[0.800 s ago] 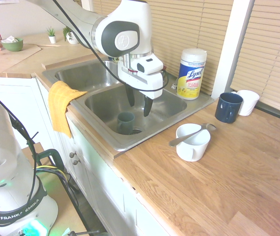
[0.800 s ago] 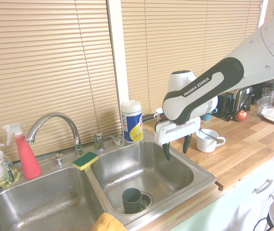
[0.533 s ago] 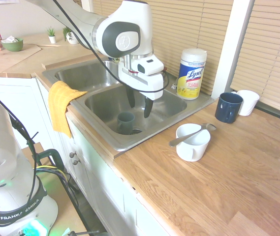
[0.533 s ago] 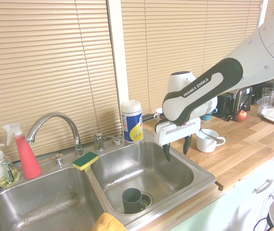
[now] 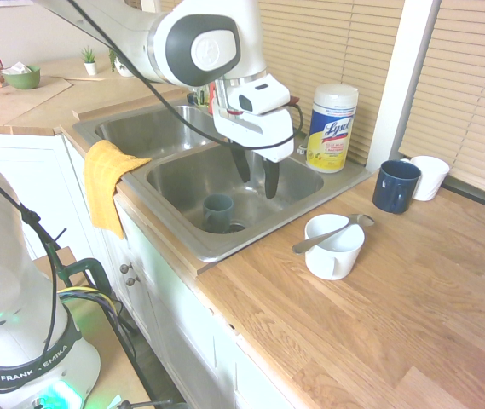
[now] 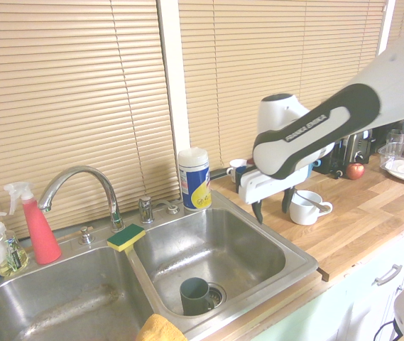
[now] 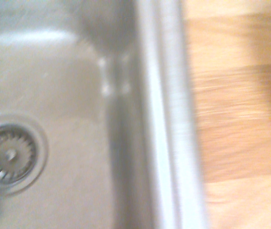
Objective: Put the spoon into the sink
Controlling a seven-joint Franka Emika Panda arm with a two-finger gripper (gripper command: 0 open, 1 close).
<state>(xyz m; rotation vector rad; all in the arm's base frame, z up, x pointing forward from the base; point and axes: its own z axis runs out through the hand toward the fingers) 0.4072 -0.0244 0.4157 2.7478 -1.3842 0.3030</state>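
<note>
1. So, gripper [image 5: 256, 178] now shifted right from over the sink [image 5: 306, 186] basin toward the counter, jaws spread wide, holding nothing.
2. Spoon [image 5: 327, 233] resting across the white mug [image 5: 334, 246], not grabbed yet.

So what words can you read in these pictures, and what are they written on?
"Lysol": on the wipes canister behind the sink.
"FRANKA EMIKA": on the robot arm, in the second exterior view.
"FRANK... EMIKA": on the white robot base, partly hidden.
The small print on the canister, and the labels on the soap bottle, are too small to read.
The wrist view shows no text.
</note>
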